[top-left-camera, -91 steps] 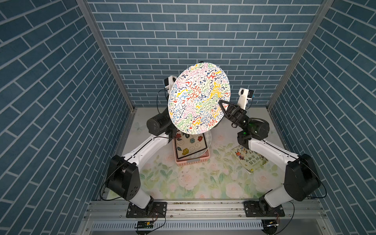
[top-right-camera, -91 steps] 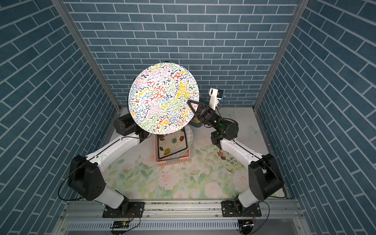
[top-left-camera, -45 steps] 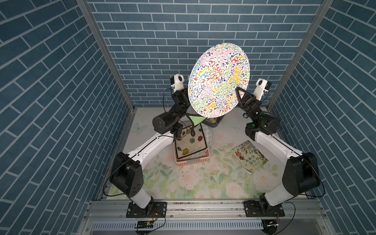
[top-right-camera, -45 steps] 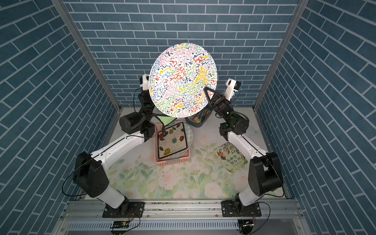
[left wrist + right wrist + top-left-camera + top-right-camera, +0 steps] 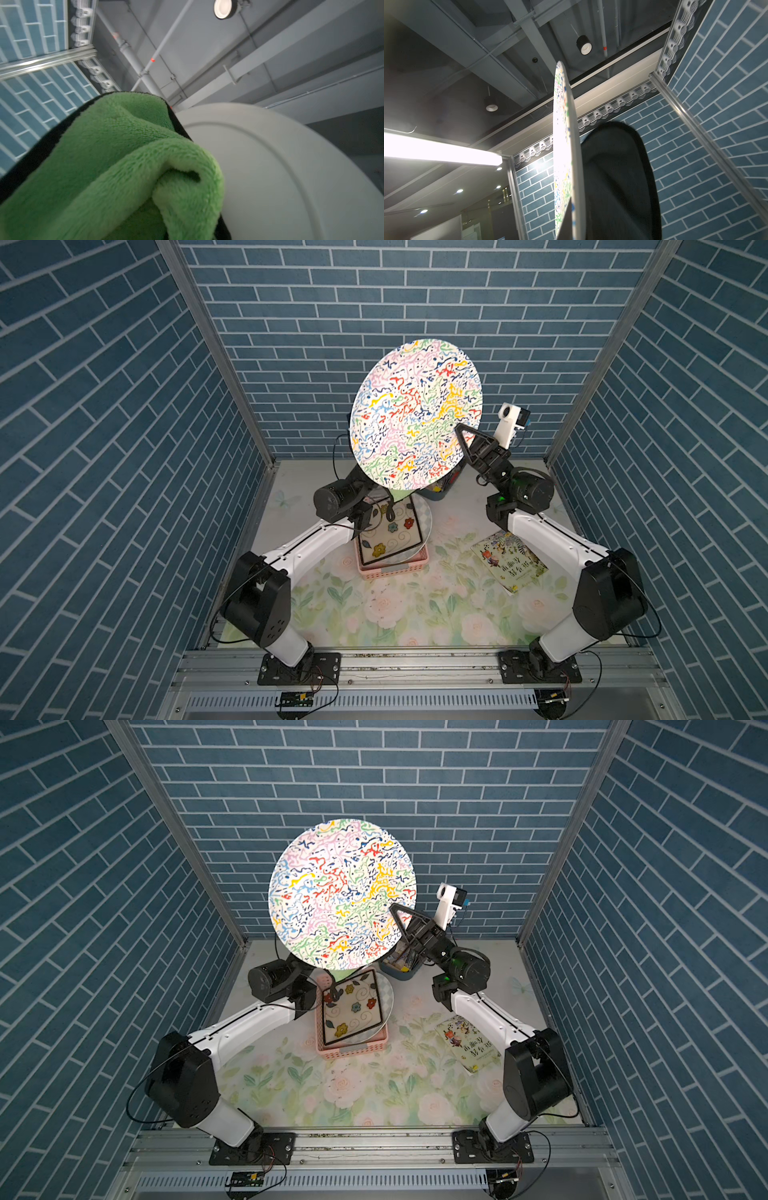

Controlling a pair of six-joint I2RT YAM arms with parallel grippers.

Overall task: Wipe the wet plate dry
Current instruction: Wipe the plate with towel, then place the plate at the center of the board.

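A large round plate [image 5: 415, 414] covered in multicoloured squiggles is held high in the air, tilted on edge, above a pink basket [image 5: 392, 570] on the floral table [image 5: 415, 614]. The right gripper [image 5: 460, 432] is clamped narrow on the plate's rim at the robot's right. In the right wrist view the rim sits beside 1 black finger [image 5: 618, 182]. The left gripper is hidden behind the plate in both top views, closed tight on a bunched green cloth [image 5: 124, 166], which lies against the plate's plain white underside.
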